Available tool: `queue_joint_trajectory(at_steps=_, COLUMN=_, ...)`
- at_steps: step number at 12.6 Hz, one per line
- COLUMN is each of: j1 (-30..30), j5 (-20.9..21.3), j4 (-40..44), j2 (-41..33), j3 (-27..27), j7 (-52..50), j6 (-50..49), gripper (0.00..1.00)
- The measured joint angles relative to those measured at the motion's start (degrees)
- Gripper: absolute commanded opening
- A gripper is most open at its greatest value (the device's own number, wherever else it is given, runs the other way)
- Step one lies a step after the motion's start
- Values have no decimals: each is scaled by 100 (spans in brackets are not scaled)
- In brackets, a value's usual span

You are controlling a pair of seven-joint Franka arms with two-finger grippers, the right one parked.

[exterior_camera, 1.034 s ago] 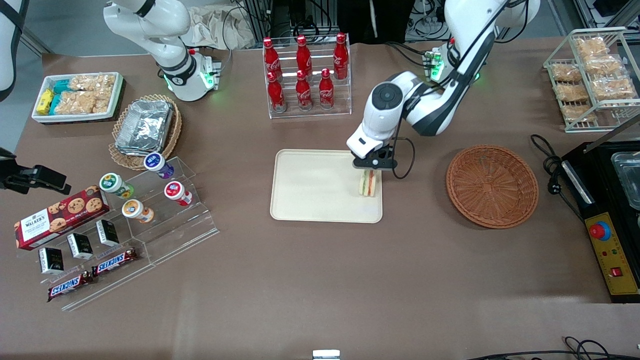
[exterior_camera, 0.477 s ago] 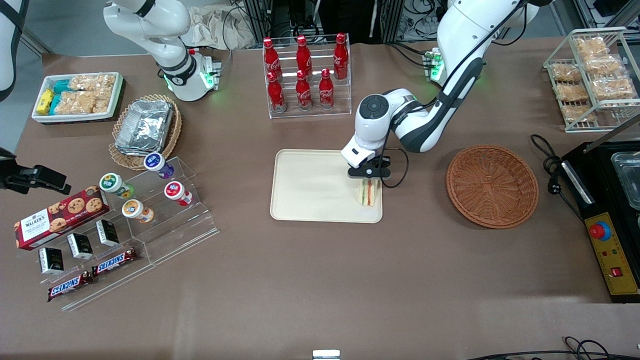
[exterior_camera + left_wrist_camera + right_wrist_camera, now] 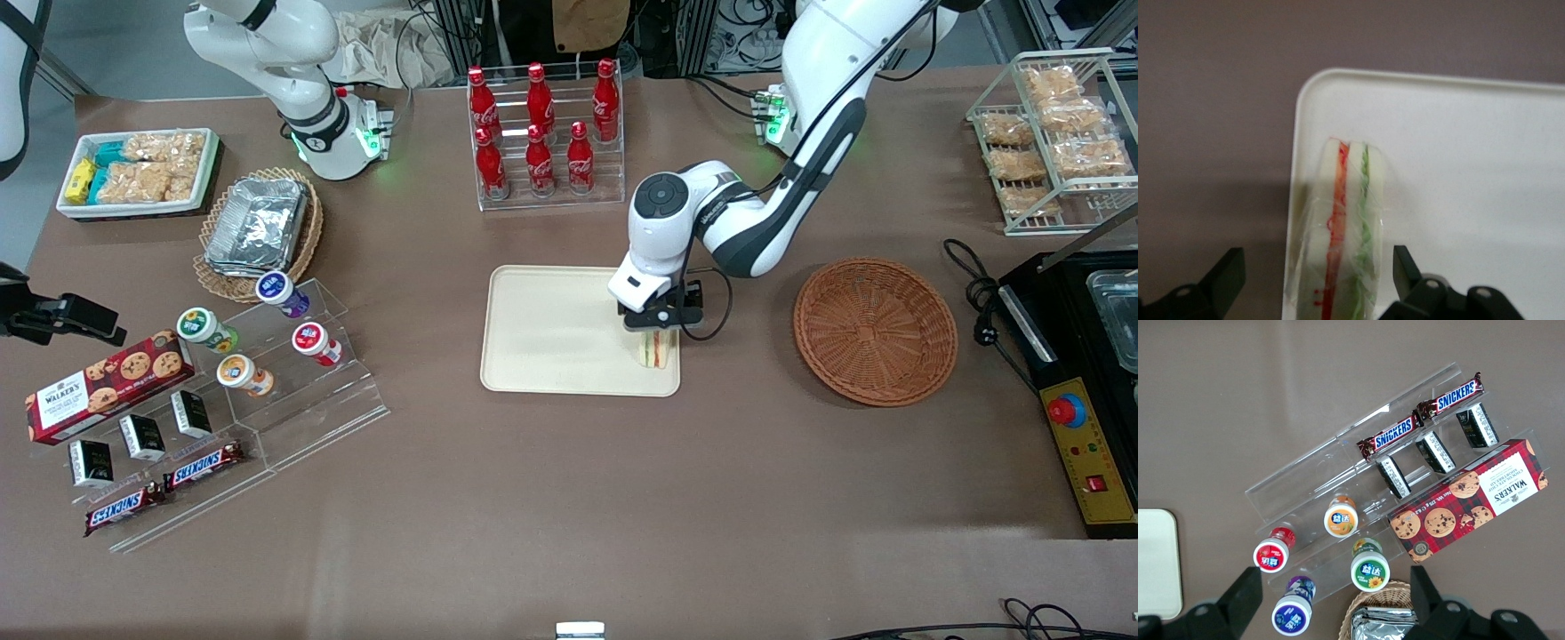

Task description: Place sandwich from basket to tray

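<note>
Cream plastic is what you're looking at in the middle of the front view: the tray point(image 3: 560, 329) sits on the brown table point(image 3: 569, 498), and your gripper point(image 3: 656, 322) is hanging right over its corner nearest the reddish-brown wicker basket point(image 3: 875, 331). The sandwich point(image 3: 656, 349) stands on edge on the tray in that corner, just under the gripper, with its orange-red and green filling stripes facing the camera. The basket has nothing in it and sits well apart from the tray, toward the working arm's end of the table. Farther from the camera than the tray you've got a clear rack of red cola bottles point(image 3: 542, 120).

Left wrist view: the sandwich point(image 3: 1345, 227) in its clear wrap sits right by the tray's rim point(image 3: 1293, 200), bread slices upright. The black fingers point(image 3: 1225, 280) are spread wide, one on each side of the wedge with a clear gap to the bread, so you're holding nothing.

Right wrist view: just the parked end of the table, with Snickers bars point(image 3: 1421, 423), a Walkers cookie box point(image 3: 1471, 500) and a bit of the tray's edge point(image 3: 1158, 563).
</note>
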Motion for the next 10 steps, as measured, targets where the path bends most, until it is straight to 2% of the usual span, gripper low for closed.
queue_joint_trajectory(at_steps=3, j1=49, j5=-918, j4=1218, j2=-695, j3=12, j7=-16, j6=-1994, gripper=100)
queue_joint_trajectory(at_steps=5, j1=415, j5=-1400, j4=1737, j2=-1358, j3=32, j7=-15, j6=-2652, gripper=100)
queue_joint_trajectory(at_steps=7, j1=821, j5=-1638, j4=1839, j2=-1951, j3=140, j7=3, j6=-3098, gripper=100)
queue_joint_trajectory(at_steps=9, j1=816, j5=-1901, j4=1834, j2=-2441, j3=795, j7=420, j6=-3585, gripper=100)
queue_joint_trajectory(at_steps=10, j1=783, j5=-2073, j4=1834, j2=-2684, j3=1243, j7=1066, j6=-3864, gripper=100)
